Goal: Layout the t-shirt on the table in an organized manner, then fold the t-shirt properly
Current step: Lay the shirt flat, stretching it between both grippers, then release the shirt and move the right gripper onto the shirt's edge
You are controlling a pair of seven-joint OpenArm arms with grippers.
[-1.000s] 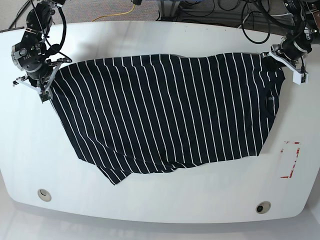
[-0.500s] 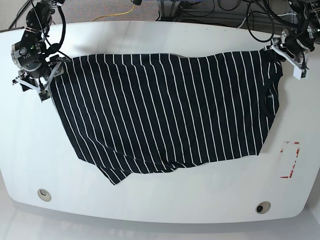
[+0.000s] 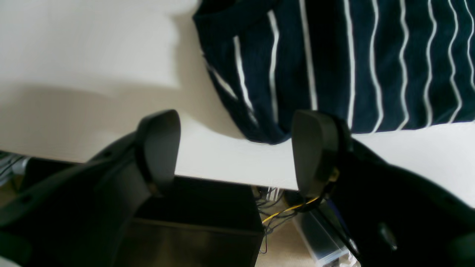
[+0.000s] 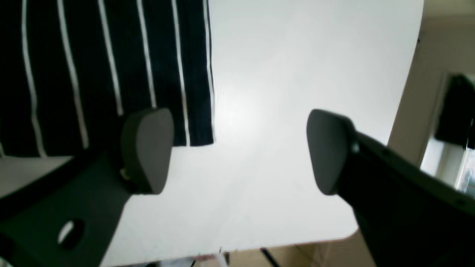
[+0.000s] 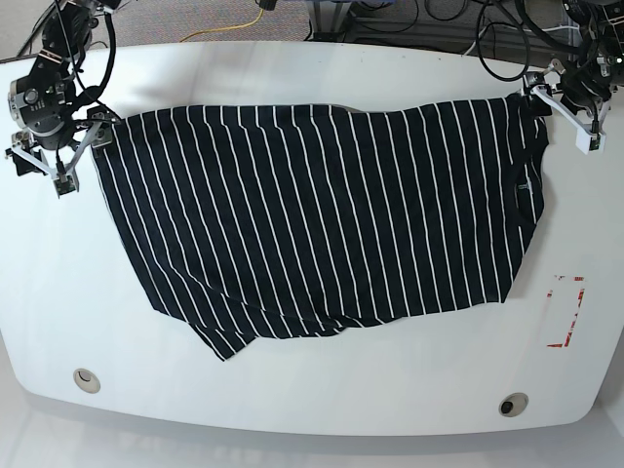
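Both pincers now spread wide and empty, having let go of the far corners. Left pincer (image 3: 233,148) pulled back to the table (image 3: 92,48) edge, a rounded corner of the t-shirt (image 3: 334,63) just beyond its fingertips. Right pincer (image 4: 237,148) over bare white, hem corner just inside one finger. Spread broad across the table, near edge rumpled; layout probably near done, folding not yet begun.
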